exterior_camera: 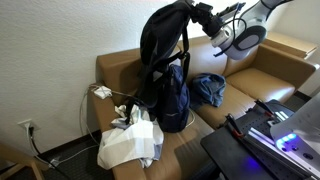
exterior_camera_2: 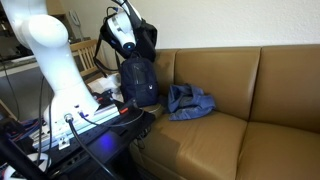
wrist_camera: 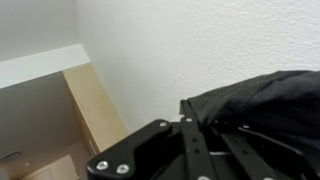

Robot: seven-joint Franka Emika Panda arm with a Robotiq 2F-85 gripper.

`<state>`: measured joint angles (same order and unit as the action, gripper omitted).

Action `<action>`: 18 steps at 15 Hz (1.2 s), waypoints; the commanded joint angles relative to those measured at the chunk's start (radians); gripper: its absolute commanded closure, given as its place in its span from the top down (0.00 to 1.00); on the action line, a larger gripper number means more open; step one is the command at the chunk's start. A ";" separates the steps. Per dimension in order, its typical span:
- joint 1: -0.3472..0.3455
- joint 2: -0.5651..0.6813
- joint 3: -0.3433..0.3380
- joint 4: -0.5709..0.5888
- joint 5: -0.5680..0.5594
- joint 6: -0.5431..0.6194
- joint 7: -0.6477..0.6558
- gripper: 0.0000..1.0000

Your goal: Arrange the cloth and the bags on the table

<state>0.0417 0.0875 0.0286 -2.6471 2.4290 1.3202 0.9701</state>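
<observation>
The black backpack (exterior_camera: 163,75) hangs in the air above the brown sofa (exterior_camera: 255,80), its lower part dangling near the seat. My gripper (exterior_camera: 204,19) is shut on the fabric at its top, and its straps droop below. In the wrist view the gripper (wrist_camera: 190,110) pinches black backpack fabric (wrist_camera: 262,95) against the white wall. The dark blue denim cloth (exterior_camera: 208,90) lies crumpled on the seat beside the backpack (exterior_camera_2: 138,78), and the cloth (exterior_camera_2: 190,101) also shows from the other side. The white tote (exterior_camera: 130,142) slumps at the sofa's end.
A wall outlet (exterior_camera: 27,127) with a cable sits low next to the sofa arm. A wooden side table (exterior_camera: 292,45) stands behind the sofa's far end. A dark desk with lit electronics (exterior_camera: 275,138) is in front, beside the white robot base (exterior_camera_2: 55,70).
</observation>
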 commanded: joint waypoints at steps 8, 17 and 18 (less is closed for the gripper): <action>-0.040 -0.007 -0.018 -0.009 0.172 0.596 0.182 0.02; -0.031 0.006 -0.014 -0.006 0.175 0.764 0.255 0.39; -0.031 0.006 -0.014 -0.005 0.175 0.765 0.255 0.64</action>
<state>0.0191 0.0912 0.0080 -2.6532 2.6053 2.0864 1.2265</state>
